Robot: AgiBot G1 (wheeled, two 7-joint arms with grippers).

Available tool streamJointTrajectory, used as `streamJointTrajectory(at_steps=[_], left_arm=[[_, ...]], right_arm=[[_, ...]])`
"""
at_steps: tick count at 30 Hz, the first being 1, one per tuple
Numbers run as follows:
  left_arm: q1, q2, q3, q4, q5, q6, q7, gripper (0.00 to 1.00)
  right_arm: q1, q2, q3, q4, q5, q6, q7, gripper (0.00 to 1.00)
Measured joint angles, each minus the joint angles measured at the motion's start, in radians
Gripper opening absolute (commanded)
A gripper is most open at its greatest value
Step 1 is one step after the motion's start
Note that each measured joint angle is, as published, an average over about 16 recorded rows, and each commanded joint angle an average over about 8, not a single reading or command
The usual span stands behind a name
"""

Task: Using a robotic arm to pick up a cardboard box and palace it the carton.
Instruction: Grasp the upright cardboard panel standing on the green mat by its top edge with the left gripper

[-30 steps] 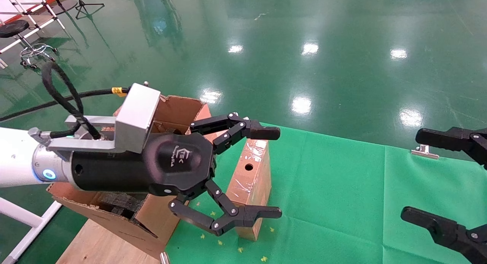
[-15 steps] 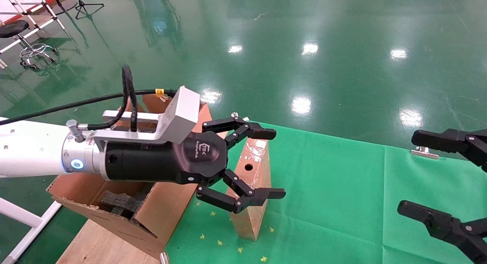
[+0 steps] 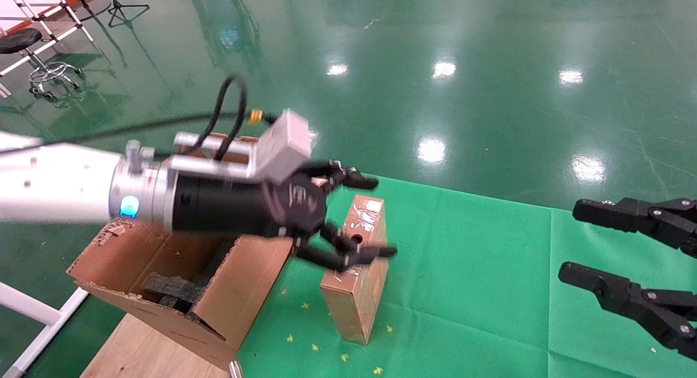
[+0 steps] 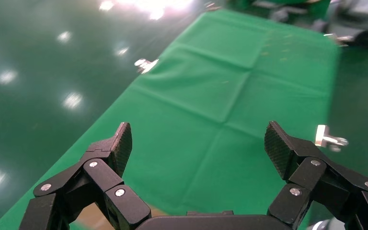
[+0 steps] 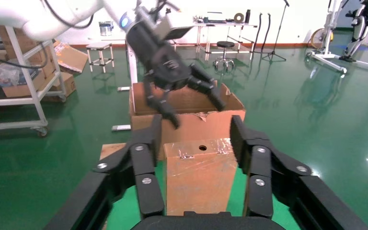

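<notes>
Head view: task barely begun, nothing lifted. Taped cardboard box [image 3: 356, 269] upright at lower centre on green cloth [image 3: 490, 269], beside ragged carton [image 3: 179, 280] at lower left. Left gripper [image 3: 354, 217] spread wide above it, not gripping. Left wrist view: fingers [image 4: 120, 143] parted over bare cloth. Right wrist view: right gripper [image 5: 196, 158] partly closed, still closing, box [image 5: 201, 172] beyond.
</notes>
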Motion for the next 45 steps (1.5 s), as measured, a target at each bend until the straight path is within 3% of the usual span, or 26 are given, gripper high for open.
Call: streamJointTrajectory(at_steps=[12,23,32,43,45], left_arm=[[-0.282,0.112,0.178,-0.003,0.374,0.104,-0.474,1.0],[-0.385,0.244,0.306,0.002,0.544,0.175,-0.787,1.0],[-0.384,0.3,0.384,0.002,0.599,0.175,-0.926,1.0],[-0.365,0.327,0.456,0.003,0.63,0.168,-0.98,1.0],[-0.363,0.329,0.466,0.003,0.633,0.167,-0.981,1.0]], right_arm=[[0.0,0.0,0.0,0.0,0.0,0.0,0.0,0.0],[0.0,0.0,0.0,0.0,0.0,0.0,0.0,0.0],[0.0,0.0,0.0,0.0,0.0,0.0,0.0,0.0],[0.0,0.0,0.0,0.0,0.0,0.0,0.0,0.0],[0.0,0.0,0.0,0.0,0.0,0.0,0.0,0.07]])
